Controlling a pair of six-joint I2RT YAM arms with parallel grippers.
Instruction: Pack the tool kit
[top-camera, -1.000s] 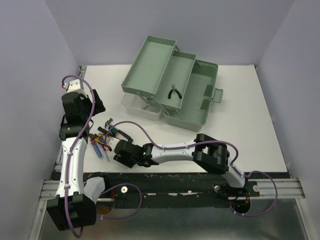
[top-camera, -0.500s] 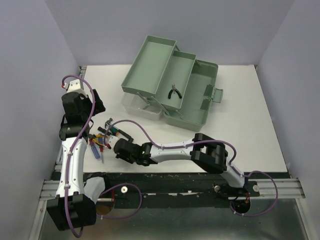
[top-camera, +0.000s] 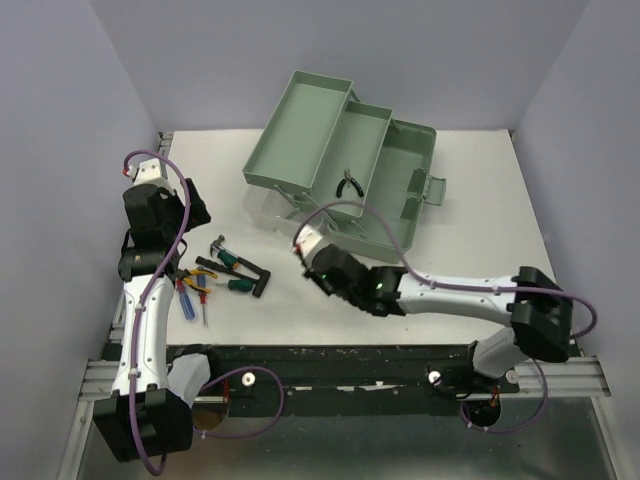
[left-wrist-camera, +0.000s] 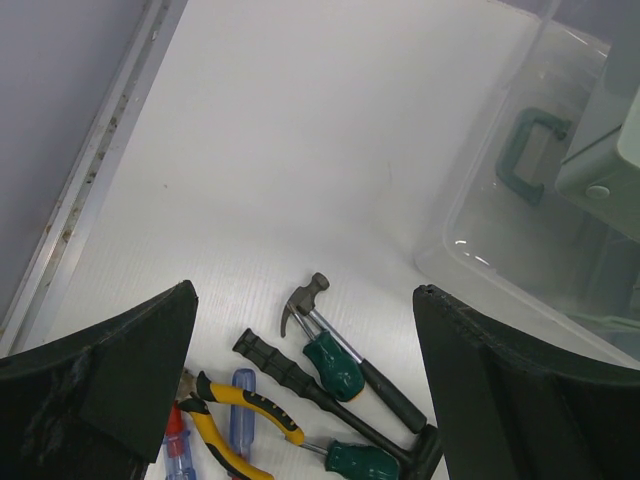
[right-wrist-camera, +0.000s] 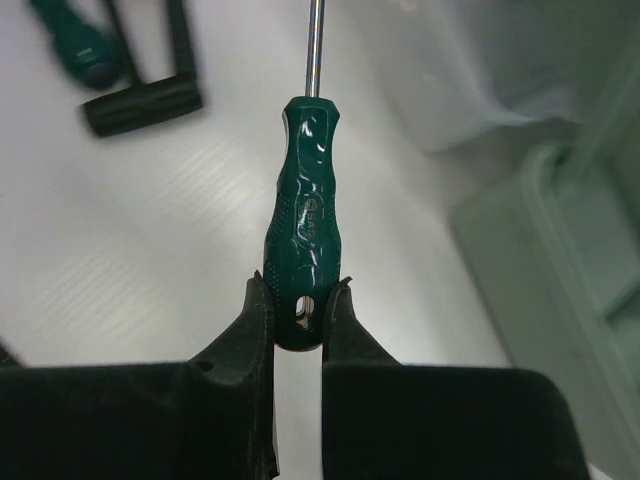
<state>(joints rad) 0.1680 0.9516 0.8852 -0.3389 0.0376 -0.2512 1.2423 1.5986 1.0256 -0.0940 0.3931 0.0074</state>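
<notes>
The sage-green toolbox stands open at the back, trays fanned out, with small black pliers in its middle tray. My right gripper is shut on the butt of a green-handled screwdriver, held above the table between the tool pile and the box; it doesn't show in the top view. My left gripper is open and empty above the pile: a small hammer, yellow-handled pliers, a blue screwdriver and green-handled screwdrivers.
The translucent lid with its green handle lies beside the toolbox, right of the pile. A black T-handled tool lies left of the held screwdriver. White walls close in the table's left, back and right sides.
My right gripper has lifted a green screwdriver out of the pile and swung right, toward the toolbox. The left arm has not moved.
</notes>
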